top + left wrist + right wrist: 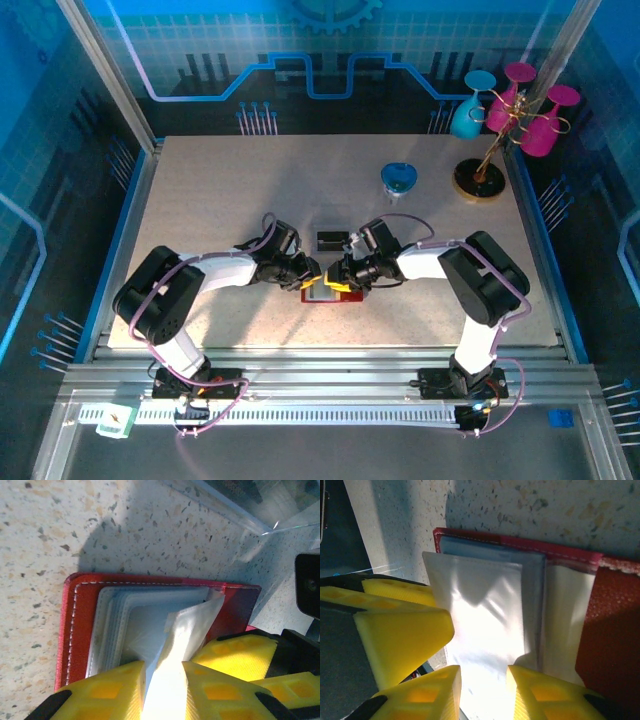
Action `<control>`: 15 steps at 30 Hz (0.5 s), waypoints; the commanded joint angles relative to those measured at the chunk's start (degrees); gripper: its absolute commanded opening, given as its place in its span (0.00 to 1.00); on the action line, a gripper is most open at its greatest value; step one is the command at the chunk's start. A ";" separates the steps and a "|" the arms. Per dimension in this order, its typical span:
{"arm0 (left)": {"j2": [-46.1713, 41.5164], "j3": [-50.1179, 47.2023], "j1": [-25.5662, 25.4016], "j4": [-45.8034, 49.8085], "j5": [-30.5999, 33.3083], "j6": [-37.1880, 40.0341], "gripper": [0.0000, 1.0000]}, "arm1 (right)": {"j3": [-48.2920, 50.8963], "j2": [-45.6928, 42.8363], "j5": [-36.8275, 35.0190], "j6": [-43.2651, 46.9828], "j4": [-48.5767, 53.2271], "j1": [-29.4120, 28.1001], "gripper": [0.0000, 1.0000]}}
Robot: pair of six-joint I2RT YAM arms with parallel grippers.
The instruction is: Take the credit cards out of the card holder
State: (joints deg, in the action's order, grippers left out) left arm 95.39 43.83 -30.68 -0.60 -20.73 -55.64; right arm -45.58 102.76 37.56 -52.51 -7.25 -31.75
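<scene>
The card holder point(312, 296), a red wallet, lies open at the table's middle front, with both grippers meeting over it. In the left wrist view its red cover point(80, 620) frames grey see-through pockets. My left gripper point(164, 667) point(311, 274) is part open around one pale pocket leaf point(187, 625), which stands up between the yellow fingers. My right gripper point(483, 670) point(339, 278) hovers over a flat pale leaf point(475, 610) with its fingers a narrow gap apart and nothing pinched. A blue-grey layer point(535, 580) shows under that leaf. No credit card shows clearly; they are hidden in the pockets.
A clear plastic tray point(332, 240) point(240, 505) sits just behind the wallet. Further back right stand a blue bowl point(400, 180) and a rack point(482, 175) hung with pink and teal glasses. The two grippers' yellow fingers point(400, 630) nearly touch.
</scene>
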 commanded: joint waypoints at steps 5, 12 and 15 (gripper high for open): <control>1.56 2.32 -0.39 1.21 -1.83 -0.05 0.25 | 0.87 -7.91 -1.49 -0.48 2.62 0.72 0.30; -0.41 2.60 -0.51 2.26 -1.36 1.14 0.26 | -1.63 -13.57 -2.93 2.18 9.29 1.19 0.30; -0.90 3.09 -0.78 2.33 -1.86 1.40 0.27 | -2.90 -15.85 -4.19 3.77 12.90 1.53 0.30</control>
State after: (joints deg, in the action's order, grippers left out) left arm 95.98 44.99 -30.72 -0.01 -21.34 -55.37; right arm -46.39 89.54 34.85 -51.20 0.19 -31.29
